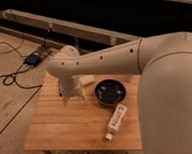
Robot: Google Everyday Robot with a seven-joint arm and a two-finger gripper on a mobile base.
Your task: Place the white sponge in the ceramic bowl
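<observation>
The black ceramic bowl (111,92) sits on the wooden table (68,126), right of centre toward the back. My gripper (72,96) hangs off the white arm, pointing down over the table's left-back part, just left of the bowl. The white sponge is partly visible just behind the gripper; the spot under the gripper is empty.
A long white capped tube (115,121) lies on the table in front of the bowl. My large white arm (165,86) fills the right side. A dark box (33,59) with black cables lies on the floor at the left. A low rail runs along the back.
</observation>
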